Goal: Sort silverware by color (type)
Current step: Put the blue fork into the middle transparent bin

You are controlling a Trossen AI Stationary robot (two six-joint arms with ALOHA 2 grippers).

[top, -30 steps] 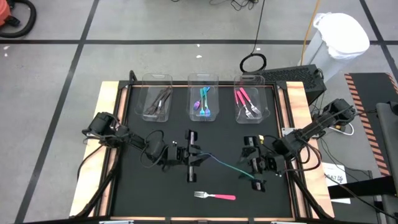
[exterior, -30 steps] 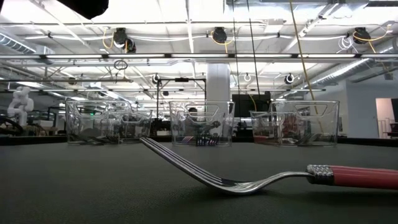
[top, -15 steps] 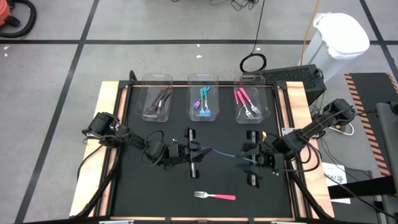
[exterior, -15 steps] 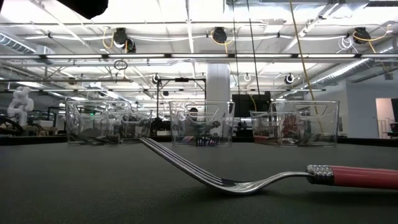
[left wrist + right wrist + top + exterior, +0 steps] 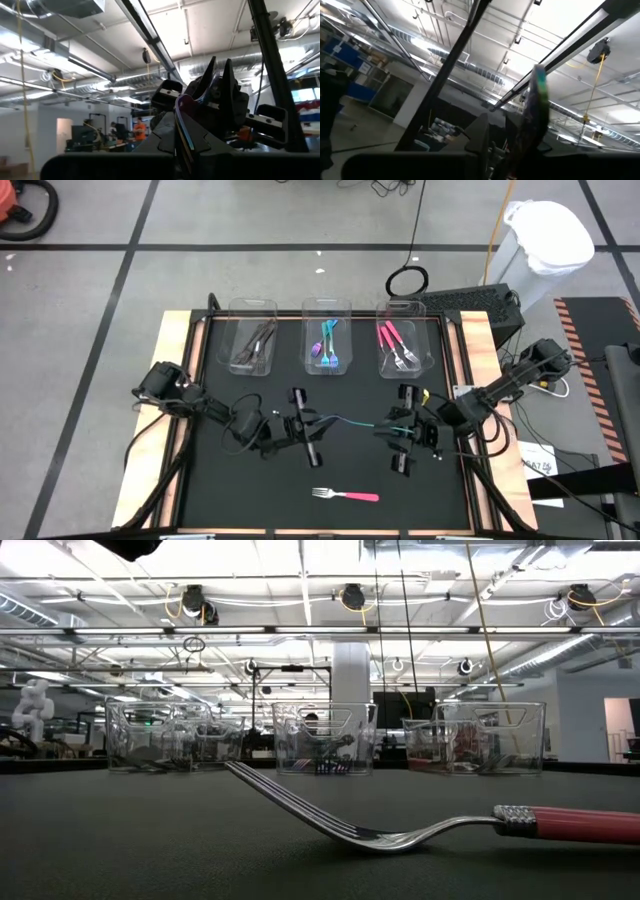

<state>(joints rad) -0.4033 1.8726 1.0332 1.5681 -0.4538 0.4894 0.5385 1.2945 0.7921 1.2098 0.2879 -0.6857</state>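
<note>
Seen from above, a black surface [image 5: 230,490] carries three clear bins in a row along its far edge. The left bin [image 5: 252,344] holds dark grey forks [image 5: 256,343], the middle bin [image 5: 327,342] holds blue and teal forks [image 5: 329,346], and the right bin [image 5: 402,344] holds pink-handled forks [image 5: 394,344].

Both arms reach toward the middle of the surface, facing each other. Between them a thin teal fork [image 5: 352,422] hangs level above the surface. The left gripper [image 5: 305,427] is clamped shut on one end of it. The right gripper [image 5: 400,430] is at the other end, its fingers narrow around the fork; whether they already press on it cannot be told. In the left wrist view the fork's shiny, iridescent end [image 5: 183,130] stands between that arm's dark fingers [image 5: 220,100].

One pink-handled fork [image 5: 346,496] lies alone on the surface near the front edge, well apart from both grippers. The low view shows it up close, resting on the curve of its neck with its silver tines [image 5: 275,792] raised.
</note>
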